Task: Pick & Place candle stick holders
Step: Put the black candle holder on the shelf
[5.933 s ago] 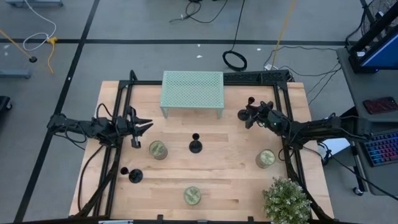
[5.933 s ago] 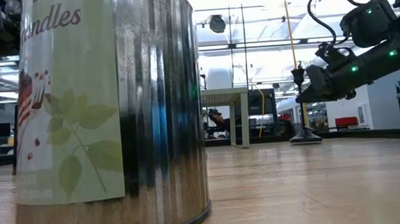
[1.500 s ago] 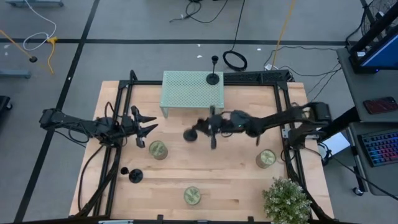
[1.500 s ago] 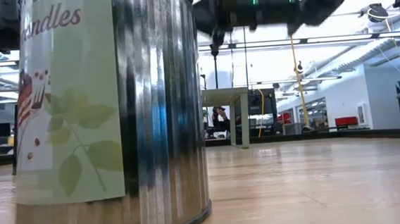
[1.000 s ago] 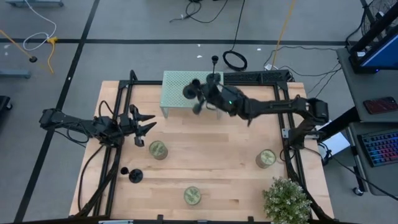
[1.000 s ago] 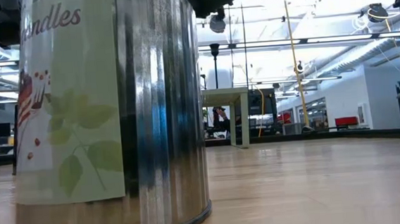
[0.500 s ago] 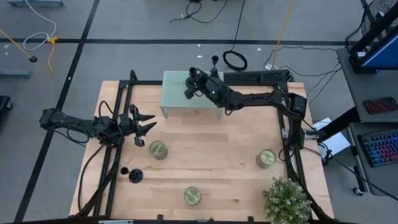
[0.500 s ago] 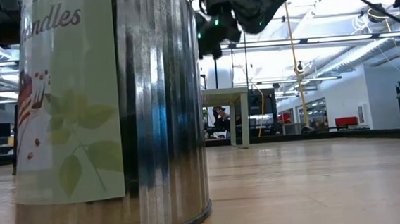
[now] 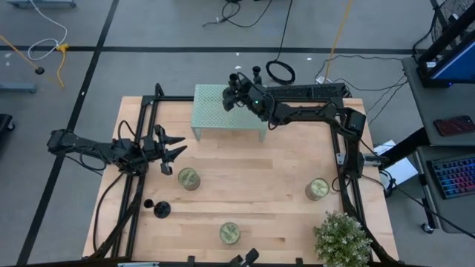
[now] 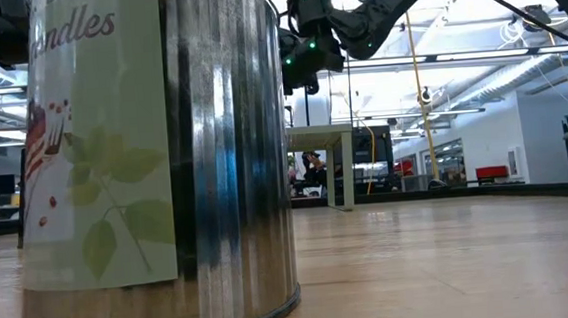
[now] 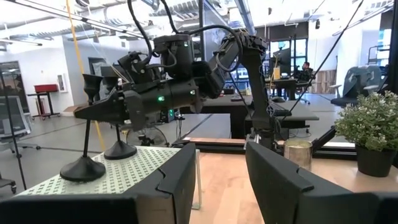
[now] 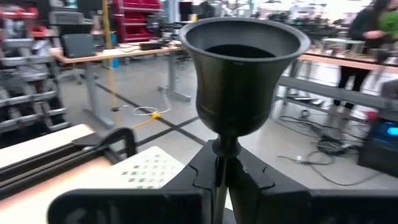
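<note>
Two matte-black candle stick holders stand on the pale green perforated riser (image 9: 223, 119) at the table's far edge. My right gripper (image 9: 239, 90) is shut on the left one (image 11: 83, 168), whose cup fills the right wrist view (image 12: 242, 62). The other holder (image 11: 119, 149) stands just to its right, free, on its disc base. A third holder (image 9: 159, 209) stands on its base on the table near the front left. My left gripper (image 9: 174, 148) is open and empty over the table's left side, its fingers (image 11: 180, 180) aimed across the table toward the right side. My right gripper pinches the holder's thin stem (image 12: 221, 163) between its two fingers, just below the cup. The fingers come level from the table's right side and lie across the stem. The holder is upright, and its disc base (image 11: 83, 169) appears to rest on the riser's top.
Three greenish-gold tins sit on the table: left of centre (image 9: 188, 178), front centre (image 9: 229, 233), which fills the low view (image 10: 154, 158), and right (image 9: 317, 188). A potted plant (image 9: 341, 239) stands at the front right corner. Black frame rails (image 9: 141, 185) run along the table's sides.
My right gripper has carried the holder toward the table's far edge, over the riser, beside the holder standing there. The held holder was tilted a second ago. It is now upright, with its base down at the riser's top. The gripper has stayed shut.
</note>
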Robot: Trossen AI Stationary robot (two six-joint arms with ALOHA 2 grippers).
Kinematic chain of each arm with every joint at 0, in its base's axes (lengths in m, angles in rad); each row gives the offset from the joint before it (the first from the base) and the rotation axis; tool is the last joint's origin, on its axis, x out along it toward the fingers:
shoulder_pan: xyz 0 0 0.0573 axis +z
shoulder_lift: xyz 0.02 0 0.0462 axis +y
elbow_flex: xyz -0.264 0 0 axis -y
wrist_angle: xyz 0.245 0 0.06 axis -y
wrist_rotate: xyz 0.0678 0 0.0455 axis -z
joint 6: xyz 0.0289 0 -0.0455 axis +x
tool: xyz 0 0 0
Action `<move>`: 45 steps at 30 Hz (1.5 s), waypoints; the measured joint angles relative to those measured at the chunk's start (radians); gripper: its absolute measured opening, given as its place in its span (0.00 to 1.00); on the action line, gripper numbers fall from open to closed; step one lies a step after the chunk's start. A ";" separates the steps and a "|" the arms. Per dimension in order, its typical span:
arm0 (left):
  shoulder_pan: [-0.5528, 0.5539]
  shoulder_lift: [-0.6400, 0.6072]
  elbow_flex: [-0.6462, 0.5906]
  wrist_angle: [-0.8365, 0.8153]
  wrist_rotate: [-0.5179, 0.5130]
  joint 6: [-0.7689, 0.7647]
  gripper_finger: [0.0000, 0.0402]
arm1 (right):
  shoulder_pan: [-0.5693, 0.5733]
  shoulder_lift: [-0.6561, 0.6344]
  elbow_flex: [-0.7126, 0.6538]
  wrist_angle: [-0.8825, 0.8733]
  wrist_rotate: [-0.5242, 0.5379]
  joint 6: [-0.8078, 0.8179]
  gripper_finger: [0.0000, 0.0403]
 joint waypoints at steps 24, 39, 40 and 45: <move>0.000 0.000 0.000 -0.030 0.000 -0.022 0.36 | -0.001 0.000 0.000 -0.001 -0.019 -0.032 0.31; 0.000 0.000 0.000 -0.030 0.007 -0.088 0.36 | 0.075 0.000 -0.001 -0.001 0.179 -0.185 0.37; 0.000 0.000 0.000 -0.030 0.012 -0.096 0.36 | 0.079 0.000 -0.001 -0.001 0.197 -0.199 0.37; 0.000 0.000 0.000 -0.029 0.054 -0.144 0.36 | 0.096 -0.001 -0.001 -0.001 0.224 -0.216 0.38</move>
